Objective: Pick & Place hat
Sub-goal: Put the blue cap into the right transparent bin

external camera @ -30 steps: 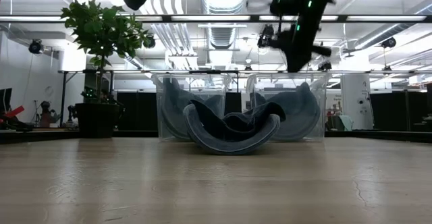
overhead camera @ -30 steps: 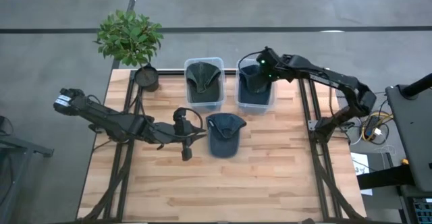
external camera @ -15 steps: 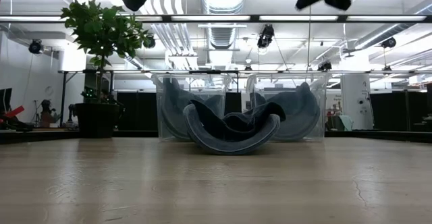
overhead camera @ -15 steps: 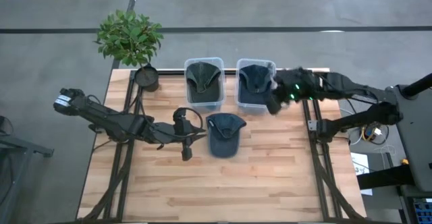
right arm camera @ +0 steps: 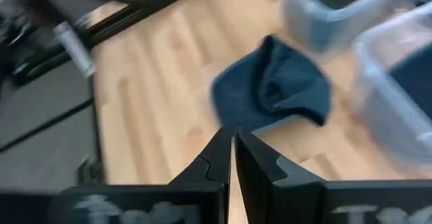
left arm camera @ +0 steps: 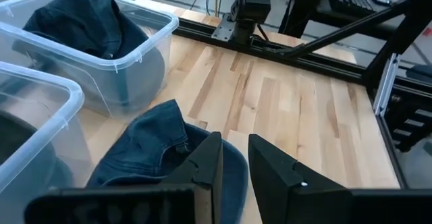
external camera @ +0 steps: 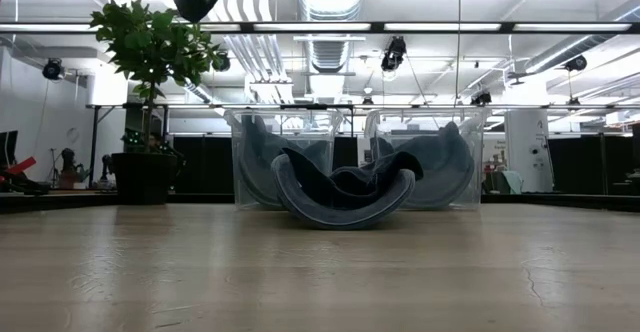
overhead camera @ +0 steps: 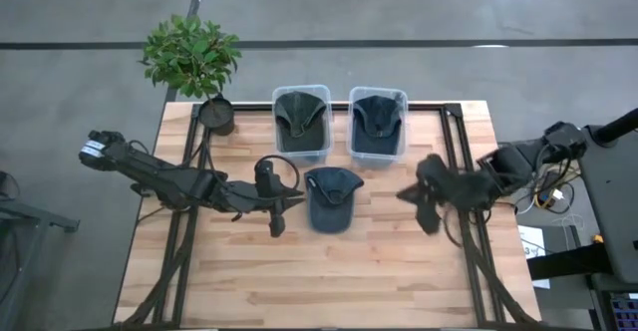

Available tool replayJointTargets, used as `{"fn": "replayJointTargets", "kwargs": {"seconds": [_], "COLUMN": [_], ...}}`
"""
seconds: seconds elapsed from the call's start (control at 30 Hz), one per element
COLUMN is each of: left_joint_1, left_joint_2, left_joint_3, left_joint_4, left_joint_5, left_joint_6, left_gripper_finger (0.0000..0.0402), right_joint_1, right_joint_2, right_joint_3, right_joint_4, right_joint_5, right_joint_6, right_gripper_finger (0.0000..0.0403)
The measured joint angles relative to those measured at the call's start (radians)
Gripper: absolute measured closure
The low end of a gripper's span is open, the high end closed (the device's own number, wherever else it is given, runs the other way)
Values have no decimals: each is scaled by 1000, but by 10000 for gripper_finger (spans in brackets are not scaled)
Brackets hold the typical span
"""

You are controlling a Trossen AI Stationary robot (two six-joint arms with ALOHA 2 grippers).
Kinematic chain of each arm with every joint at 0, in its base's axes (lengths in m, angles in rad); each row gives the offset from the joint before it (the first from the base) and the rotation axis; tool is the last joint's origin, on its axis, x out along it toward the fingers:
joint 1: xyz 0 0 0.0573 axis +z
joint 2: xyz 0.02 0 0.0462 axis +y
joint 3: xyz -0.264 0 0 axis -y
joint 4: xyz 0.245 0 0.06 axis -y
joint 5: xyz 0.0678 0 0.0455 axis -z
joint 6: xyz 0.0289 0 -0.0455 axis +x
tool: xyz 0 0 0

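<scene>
My left gripper (overhead camera: 276, 214) hangs with a narrow gap between its fingers, holding nothing, just beside the loose hat (overhead camera: 331, 197). Right gripper (overhead camera: 427, 207) is pinched closed and empty over bare table (overhead camera: 379, 271). Two clear bins (overhead camera: 301, 124) sit right behind the hat, each with a cap inside, potted plant (overhead camera: 195, 62) at the corner.

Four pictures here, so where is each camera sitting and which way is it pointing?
High view: overhead, straight down on the table, two bins, both arms.
Low view: tabletop height, looking level at the loose hat; one arm's dark part at the top.
Left wrist view: on the left arm, past the left gripper at the hat and bins.
Right wrist view: on the right arm, past the shut right gripper.
All four share the loose hat.
</scene>
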Motion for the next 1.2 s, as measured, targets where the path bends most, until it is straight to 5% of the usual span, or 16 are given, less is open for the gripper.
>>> {"fn": "replayJointTargets", "kwargs": {"seconds": [0.33,0.47,0.73,0.93,1.2], "left_joint_1": [-4,-5,6,47,85], "left_joint_2": [21,62,180,214,248], "left_joint_3": [9,16,65,75,74], "left_joint_4": [39,37,-13,-57,-111], "left_joint_5": [88,177,177,152,155], "left_joint_6": [-113,-258,-403,-495,-629], "left_gripper_finger": [335,335,335,335,335], "right_joint_1": [261,326,409,408,407], "right_joint_2": [-4,-16,-107,-301,-582], "right_joint_3": [-30,-76,-209,-337,-525], "right_joint_4": [7,8,12,108,481], "right_joint_5": [142,198,263,280,295], "right_joint_6": [96,176,242,104,-288], "right_gripper_finger": [385,385,385,385,385]}}
